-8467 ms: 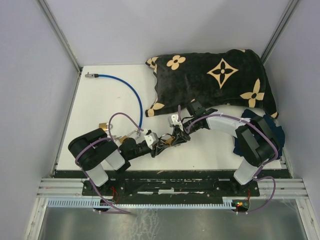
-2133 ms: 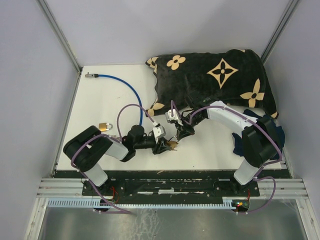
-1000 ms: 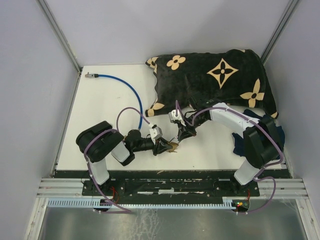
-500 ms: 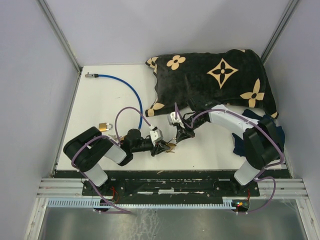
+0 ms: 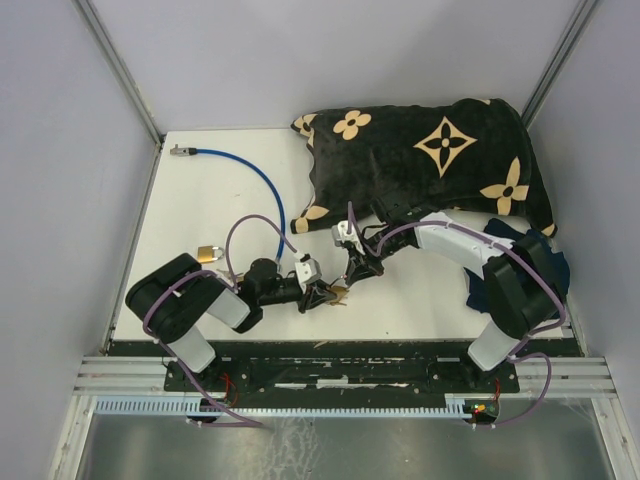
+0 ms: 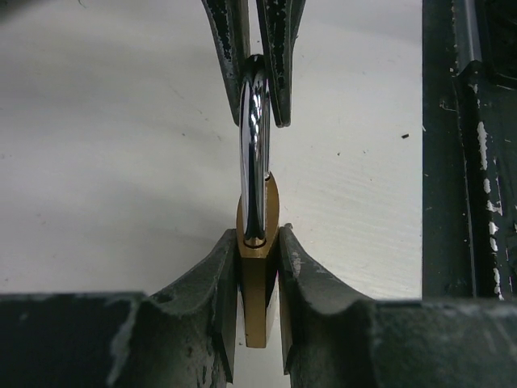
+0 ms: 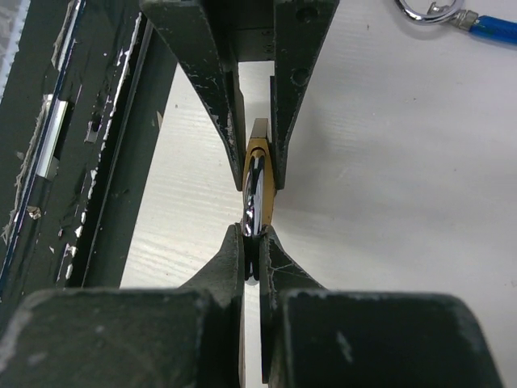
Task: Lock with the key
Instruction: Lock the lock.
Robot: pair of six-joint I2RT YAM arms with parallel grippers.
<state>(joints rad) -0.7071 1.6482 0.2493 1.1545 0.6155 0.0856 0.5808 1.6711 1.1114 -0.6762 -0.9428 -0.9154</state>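
So far, only the holding is seen to be done. Nearest the bases, the left gripper [image 5: 322,293] is closed on the brass body of a padlock [image 6: 257,311]. It is held edge-on, low over the table [image 5: 190,210], between the two arms; whether it touches the table cannot be told. Just beyond, the right gripper [image 7: 252,236] is pressed together on the chrome shackle [image 6: 254,137], so the padlock is gripped from both ends.

The task is judged to be short of its main step. The padlock is steadied, but no key is seen in it or in either gripper, so the turning of a key is taken as not yet done.

Whether the shackle is seated in the body on both legs cannot be told, as only its thin edge is shown in both wrist views. The keyhole end is sunk between the left fingers [image 6: 202,283] and is not made out.

Farther left, a second padlock [image 5: 208,251] is seen on the table, partly hidden by the left arm. Whether a key lies by it is too small to be made out. Farther back a blue cable [image 5: 262,185] is laid, and at the far edge a patterned cloth [image 5: 430,160].
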